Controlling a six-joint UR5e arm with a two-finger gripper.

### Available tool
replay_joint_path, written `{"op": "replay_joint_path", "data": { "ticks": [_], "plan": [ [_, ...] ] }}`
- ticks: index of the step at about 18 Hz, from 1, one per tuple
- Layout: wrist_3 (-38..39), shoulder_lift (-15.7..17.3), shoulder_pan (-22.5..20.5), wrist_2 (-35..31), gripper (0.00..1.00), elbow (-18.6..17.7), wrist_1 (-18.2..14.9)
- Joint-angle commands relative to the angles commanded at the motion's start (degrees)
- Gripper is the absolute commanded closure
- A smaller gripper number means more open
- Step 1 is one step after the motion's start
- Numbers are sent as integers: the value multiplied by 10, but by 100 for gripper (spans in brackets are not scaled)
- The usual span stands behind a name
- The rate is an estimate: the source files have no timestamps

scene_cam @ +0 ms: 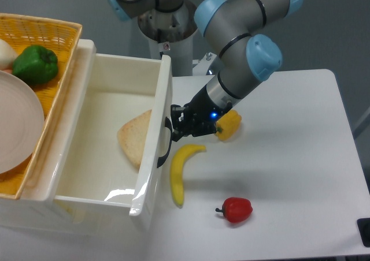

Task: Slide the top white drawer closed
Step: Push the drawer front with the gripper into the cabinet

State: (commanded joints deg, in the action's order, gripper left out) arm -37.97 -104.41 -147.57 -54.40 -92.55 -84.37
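The top white drawer (104, 140) stands pulled open over the desk's (289, 157) left edge, bread slice (134, 145) inside. The hand (175, 127) presses against its black handle (166, 142); whether clenched, I cannot tell. A banana (180, 171) lies just beside.

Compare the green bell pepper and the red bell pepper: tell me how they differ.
The green bell pepper lies in the yellow wicker basket, beside a pale plate; the red bell pepper lies on the white table, near the yellow banana. The green one looks larger. Both are glossy and untouched.
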Motion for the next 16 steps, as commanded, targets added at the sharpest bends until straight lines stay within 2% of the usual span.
{"op": "replay_joint_path", "data": {
  "ticks": [16],
  "plan": [
    [28,2,42,-1,90,0,0]
  ]
}}
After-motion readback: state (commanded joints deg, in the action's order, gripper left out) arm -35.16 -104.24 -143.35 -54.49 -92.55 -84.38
